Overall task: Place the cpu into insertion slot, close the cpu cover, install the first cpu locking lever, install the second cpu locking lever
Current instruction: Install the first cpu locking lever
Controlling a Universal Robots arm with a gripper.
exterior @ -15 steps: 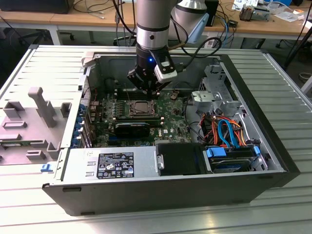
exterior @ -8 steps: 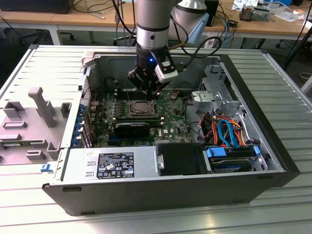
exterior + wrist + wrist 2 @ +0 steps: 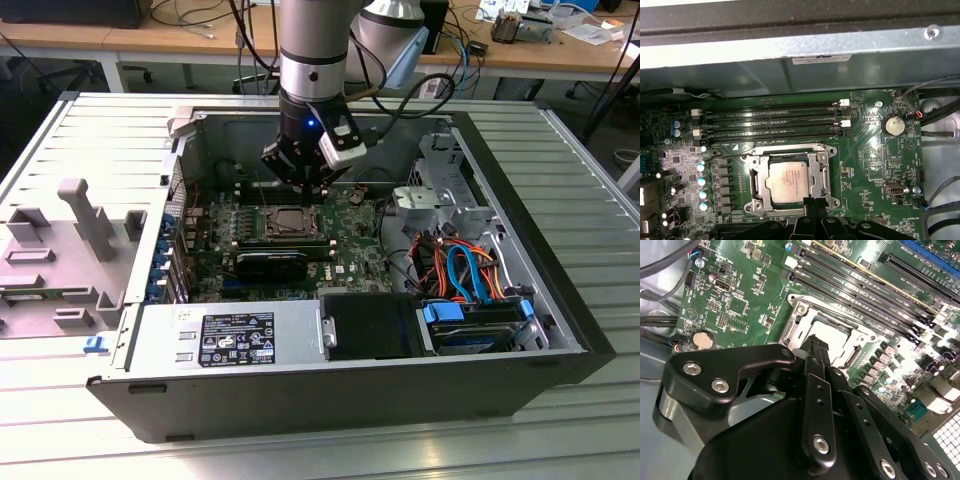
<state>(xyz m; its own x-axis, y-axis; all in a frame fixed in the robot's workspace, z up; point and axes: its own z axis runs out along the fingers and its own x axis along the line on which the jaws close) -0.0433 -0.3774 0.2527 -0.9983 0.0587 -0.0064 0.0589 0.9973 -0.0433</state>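
Pincer (image 3: 811, 201) was clenched with nothing in it, tips right at one edge of the insertion slot (image 3: 756, 206); contact couldn't be told. The cpu (image 3: 792, 181) sat in that slot, mid green board (image 3: 865, 165), inside the open case (image 3: 560, 330). The cpu cover (image 3: 790, 157) lay flat around it.

fingers (image 3: 816, 357) pressed together over the cpu (image 3: 837, 339), framed by the cpu cover (image 3: 807, 310)

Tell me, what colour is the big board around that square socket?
The board is green, clearest in the first wrist view.
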